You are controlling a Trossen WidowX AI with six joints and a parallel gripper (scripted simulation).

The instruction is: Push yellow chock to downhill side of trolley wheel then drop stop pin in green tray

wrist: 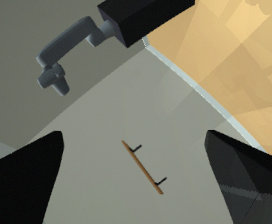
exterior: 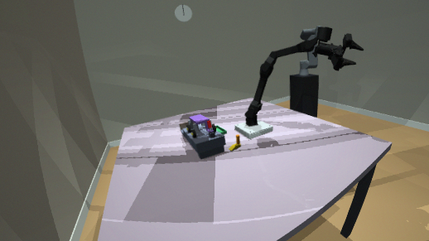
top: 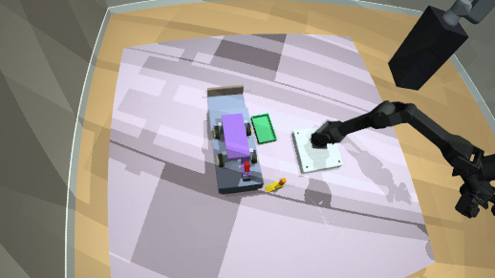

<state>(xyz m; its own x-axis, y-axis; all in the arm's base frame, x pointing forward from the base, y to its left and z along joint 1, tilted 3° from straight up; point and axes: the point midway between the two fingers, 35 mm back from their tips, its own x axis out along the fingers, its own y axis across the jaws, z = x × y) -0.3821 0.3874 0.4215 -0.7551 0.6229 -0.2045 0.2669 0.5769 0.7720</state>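
Note:
The purple trolley (top: 235, 136) (exterior: 200, 118) stands on the grey-blue ramp (top: 226, 104) (exterior: 212, 150). The red-headed stop pin (top: 247, 165) (exterior: 209, 125) stands upright at the trolley's near end, the uphill end. The yellow chock (top: 273, 186) (exterior: 234, 147) lies on the table beside the ramp's high end, its orange handle (top: 283, 181) (exterior: 238, 139) pointing up; its black base cannot be made out. The green tray (top: 264, 128) (exterior: 220, 130) lies beside the ramp. My gripper (exterior: 359, 56) (wrist: 135, 139) is open and empty, high up and far from the trolley, pointing away from it.
The arm stands on a white base plate (top: 306, 160) (exterior: 253, 131), right of the tray. A dark pedestal (top: 427, 50) (exterior: 304, 94) with a grey arm stands behind the table. The wrist view shows wall, floor and a wooden rail (wrist: 142, 167) with two dark pegs, none of the task's objects.

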